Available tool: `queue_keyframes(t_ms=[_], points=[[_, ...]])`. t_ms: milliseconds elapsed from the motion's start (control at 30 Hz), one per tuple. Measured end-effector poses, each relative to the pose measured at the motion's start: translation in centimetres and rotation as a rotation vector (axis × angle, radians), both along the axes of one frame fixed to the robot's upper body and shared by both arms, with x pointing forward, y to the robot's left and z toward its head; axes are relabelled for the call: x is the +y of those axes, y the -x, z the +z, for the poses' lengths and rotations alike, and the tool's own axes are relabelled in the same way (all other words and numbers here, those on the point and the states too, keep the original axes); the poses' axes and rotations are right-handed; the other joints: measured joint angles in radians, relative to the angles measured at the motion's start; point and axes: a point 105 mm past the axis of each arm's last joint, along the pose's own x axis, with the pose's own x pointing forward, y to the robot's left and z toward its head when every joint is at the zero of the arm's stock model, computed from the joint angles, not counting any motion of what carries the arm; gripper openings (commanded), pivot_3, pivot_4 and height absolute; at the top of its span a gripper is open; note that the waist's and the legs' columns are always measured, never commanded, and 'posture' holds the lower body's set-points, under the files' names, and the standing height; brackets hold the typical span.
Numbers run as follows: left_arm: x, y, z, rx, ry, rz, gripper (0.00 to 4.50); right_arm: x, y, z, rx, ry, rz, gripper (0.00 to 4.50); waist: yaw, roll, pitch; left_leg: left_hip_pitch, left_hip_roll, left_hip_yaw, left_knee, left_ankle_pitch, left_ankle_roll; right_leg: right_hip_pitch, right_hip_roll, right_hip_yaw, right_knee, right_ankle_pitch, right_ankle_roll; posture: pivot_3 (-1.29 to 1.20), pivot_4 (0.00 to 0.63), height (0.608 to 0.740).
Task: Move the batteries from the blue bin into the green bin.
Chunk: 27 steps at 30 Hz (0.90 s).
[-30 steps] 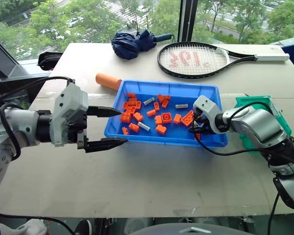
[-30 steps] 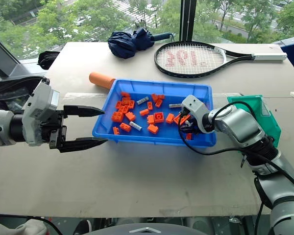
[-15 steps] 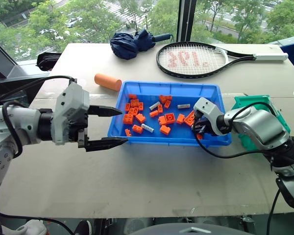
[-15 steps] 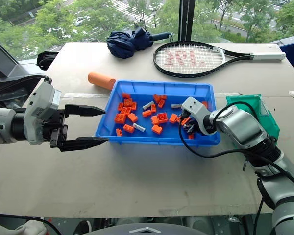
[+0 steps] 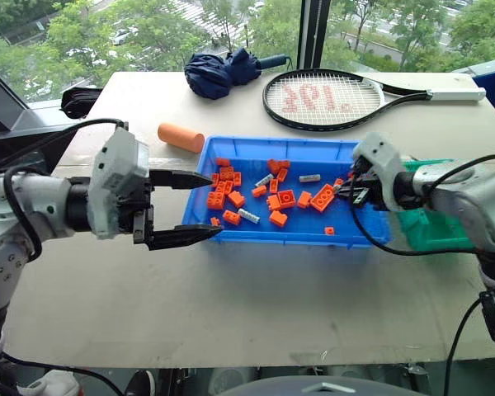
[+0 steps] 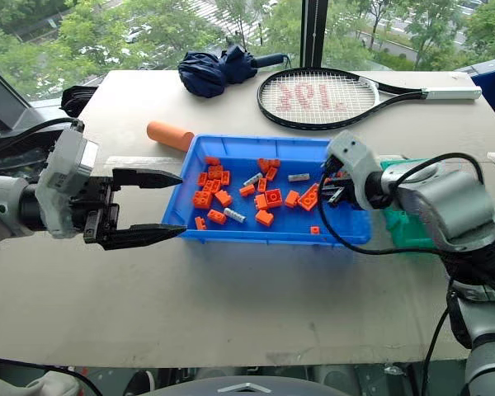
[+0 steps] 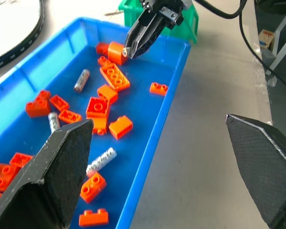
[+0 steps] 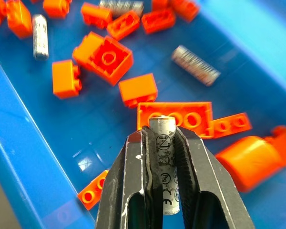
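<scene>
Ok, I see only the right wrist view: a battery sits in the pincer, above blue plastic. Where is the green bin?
Observer: The green bin stands just past the blue bin's right end, partly behind the right arm.
Operator: And where over the blue bin is my pincer?
Observer: The right pincer hangs over its right end, near the green bin.
Operator: Is the other pincer in the way?
Observer: No. The left pincer is open and empty at the blue bin's left end.

Right gripper (image 7: pixel 133 45) above blue bin (image 7: pixel 155 125); batteries (image 7: pixel 101 161) among orange bricks (image 7: pixel 115 76)
</scene>
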Motion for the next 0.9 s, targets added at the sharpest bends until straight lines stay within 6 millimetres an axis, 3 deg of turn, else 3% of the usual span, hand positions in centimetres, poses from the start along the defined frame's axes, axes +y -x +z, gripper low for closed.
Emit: queue_keyframes(t_ms=[100,200,333,500,533,667,767,833,900], points=[[-0.9,-0.2,0.4,-0.009,0.050,-0.029,4.50,-3.0,0.3,2.2,-0.051,-0.017,-0.102,0.02,0.004,0.000,0.001,0.000,0.000,0.000,0.000,0.000,0.001,0.000,-0.001,0.000,0.001,0.000,0.000,0.00,0.150,0.740],[-2.6,-0.5,1.2,-0.031,0.129,-0.081,4.50,-7.5,0.8,3.4,-0.092,0.005,-0.257,0.02,0.005,-0.001,0.001,0.000,-0.001,0.000,0.001,0.000,0.001,0.001,-0.001,0.000,0.001,0.000,0.000,0.00,0.150,0.740],[-4.8,-0.9,1.6,-0.041,0.192,-0.140,4.50,-11.8,1.1,2.0,-0.058,0.031,-0.403,0.02,-0.002,-0.002,0.002,0.001,0.000,0.004,0.001,0.000,0.001,0.000,0.001,0.002,0.003,0.000,0.000,0.00,0.150,0.740],[-6.7,-1.5,2.0,-0.056,0.219,-0.185,4.50,-14.3,1.1,0.5,-0.048,0.056,-0.473,0.02,-0.018,-0.001,0.002,0.003,0.001,0.005,0.001,-0.001,0.002,0.000,0.003,0.003,0.006,0.000,0.001,0.00,0.150,0.740],[-6.7,-1.6,1.9,-0.053,0.214,-0.183,4.50,-14.7,1.1,0.4,-0.057,0.066,-0.480,0.96,-0.020,-0.001,0.002,0.003,0.001,0.005,0.001,-0.001,0.002,0.000,0.004,0.003,0.006,0.000,0.001,0.00,0.150,0.740],[-6.5,-1.9,1.5,-0.041,0.201,-0.171,4.50,-15.6,0.7,0.2,-0.098,0.090,-0.489,2.99,-0.024,-0.001,0.002,0.003,0.002,0.005,0.001,-0.001,0.001,0.000,0.008,0.004,0.006,-0.001,0.001,0.00,0.150,0.740],[-5.4,-2.0,0.5,-0.023,0.149,-0.135,4.50,-15.1,0.3,0.7,-0.138,0.096,-0.462,4.47,-0.026,-0.001,0.002,0.004,0.003,0.006,0.001,0.000,0.001,0.000,0.009,0.004,0.006,-0.001,0.001,0.00,0.150,0.740],[-4.1,-2.3,-0.5,-0.006,0.101,-0.087,4.50,-14.0,-0.2,1.4,-0.174,0.075,-0.418,4.47,-0.029,-0.001,0.003,0.004,0.004,0.006,0.001,0.000,0.001,0.000,0.009,0.005,0.007,-0.001,0.001,0.00,0.150,0.740],[-2.4,-2.6,-1.3,0.007,0.059,-0.028,4.50,-10.8,-1.4,2.4,-0.228,0.014,-0.310,4.47,-0.038,-0.001,0.003,0.006,0.005,0.007,0.001,0.000,0.001,0.000,0.010,0.005,0.007,-0.001,0.001,0.00,0.150,0.740]])
